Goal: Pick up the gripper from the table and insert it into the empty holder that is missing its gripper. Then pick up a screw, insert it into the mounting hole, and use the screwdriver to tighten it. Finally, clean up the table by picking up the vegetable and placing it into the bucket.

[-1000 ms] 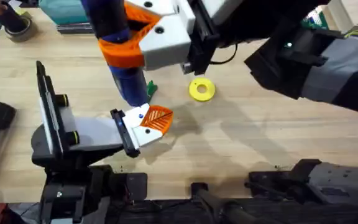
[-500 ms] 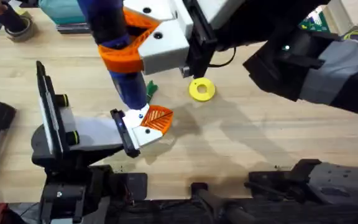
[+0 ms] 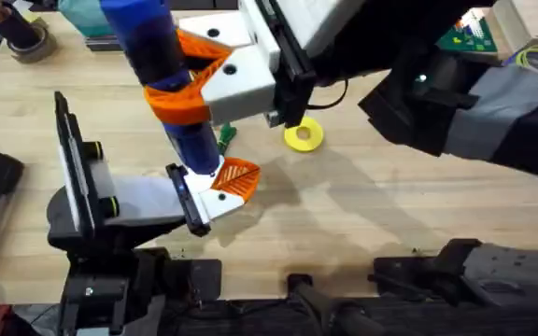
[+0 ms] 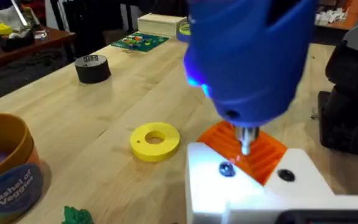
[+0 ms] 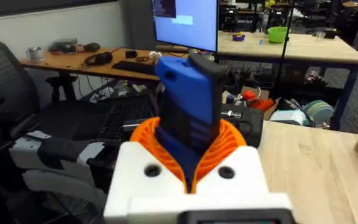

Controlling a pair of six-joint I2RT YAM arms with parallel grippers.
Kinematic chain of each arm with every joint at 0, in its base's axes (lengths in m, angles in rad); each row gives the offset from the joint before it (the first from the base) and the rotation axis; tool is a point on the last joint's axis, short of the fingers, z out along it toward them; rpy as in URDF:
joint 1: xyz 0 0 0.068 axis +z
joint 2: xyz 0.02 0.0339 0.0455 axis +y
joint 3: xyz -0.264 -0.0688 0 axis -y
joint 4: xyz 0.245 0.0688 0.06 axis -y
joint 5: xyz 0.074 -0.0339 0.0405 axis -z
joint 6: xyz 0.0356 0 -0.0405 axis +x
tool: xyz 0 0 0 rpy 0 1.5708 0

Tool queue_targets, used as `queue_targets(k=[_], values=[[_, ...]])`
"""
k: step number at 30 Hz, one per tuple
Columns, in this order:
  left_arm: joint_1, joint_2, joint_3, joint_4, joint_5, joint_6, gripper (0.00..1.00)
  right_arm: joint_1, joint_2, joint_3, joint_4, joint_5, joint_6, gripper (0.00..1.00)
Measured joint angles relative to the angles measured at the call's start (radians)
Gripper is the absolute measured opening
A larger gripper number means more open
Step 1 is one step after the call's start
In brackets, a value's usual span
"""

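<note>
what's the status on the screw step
Right gripper shut on screwdriver. Bit over screw in holder, orange gripper seated. Vegetable on table.

Your right gripper [image 3: 187, 77] has white angular fingers [image 5: 253, 171] faced with orange ribbed pads [image 5: 213, 146], each finger carrying a dark round screw hole. Its arm [image 3: 474, 93] is black with a grey sleeve section and a small lit indicator. Your left arm [image 3: 101, 201] is black and grey with yellow-ringed knobs, ending in a white block.
</note>
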Motion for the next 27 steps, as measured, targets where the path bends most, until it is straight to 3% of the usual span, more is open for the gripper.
queue_targets(k=[27], values=[[0.000, 0.000, 0.000, 0.000, 0.000, 0.000, 0.004, 0.000, 0.015, -0.002, -0.033, 0.000, -0.039, 0.024]])
